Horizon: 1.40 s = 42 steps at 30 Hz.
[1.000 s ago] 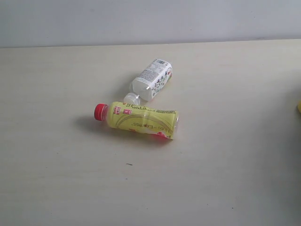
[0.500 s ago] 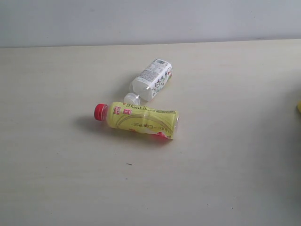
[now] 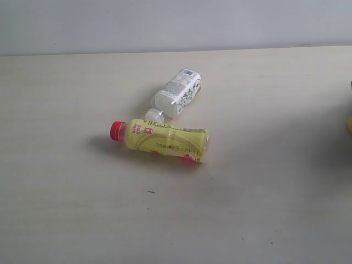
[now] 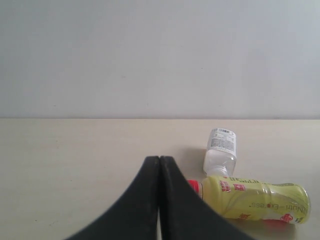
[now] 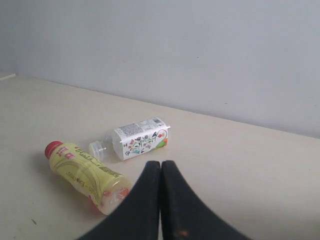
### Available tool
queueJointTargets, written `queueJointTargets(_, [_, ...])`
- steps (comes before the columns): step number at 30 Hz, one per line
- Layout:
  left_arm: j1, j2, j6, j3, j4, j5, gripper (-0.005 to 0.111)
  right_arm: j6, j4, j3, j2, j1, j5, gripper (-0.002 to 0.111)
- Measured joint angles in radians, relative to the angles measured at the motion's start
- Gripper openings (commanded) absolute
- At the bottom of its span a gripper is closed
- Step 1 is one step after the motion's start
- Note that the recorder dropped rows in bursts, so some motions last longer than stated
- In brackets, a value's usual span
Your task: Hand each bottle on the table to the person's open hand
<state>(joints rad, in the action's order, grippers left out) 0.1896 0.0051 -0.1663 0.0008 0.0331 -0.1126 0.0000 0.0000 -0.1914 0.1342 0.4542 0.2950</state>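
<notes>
Two bottles lie on their sides in the middle of the pale table. The yellow bottle with a red cap lies nearest, cap to the left. A whitish bottle with a white cap lies just behind it, its cap close to the yellow one. My left gripper is shut and empty, short of the yellow bottle's cap. My right gripper is shut and empty too, high above the table. Neither gripper shows in the exterior view. The clear bottle, the other whitish bottle and the person's hand are out of view.
A plain grey wall rises behind the table's far edge. A small yellow object and a dark sliver above it peek in at the right edge of the exterior view.
A dark sliver has appeared at the right edge above the yellow object, with a faint shadow on the table there. The bottles have not moved.
</notes>
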Motion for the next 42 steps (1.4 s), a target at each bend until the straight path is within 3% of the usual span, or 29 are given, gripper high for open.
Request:
queueJointTargets(32, [0.000, 0.000, 0.002, 0.000, 0.005, 0.003, 0.000, 0.000, 0.000, 0.000, 0.000, 0.000, 0.000, 0.000])
queueJointTargets(42, [0.000, 0.000, -0.016, 0.000, 0.031, 0.249, 0.000, 0.000, 0.000, 0.000, 0.000, 0.000, 0.000, 0.000])
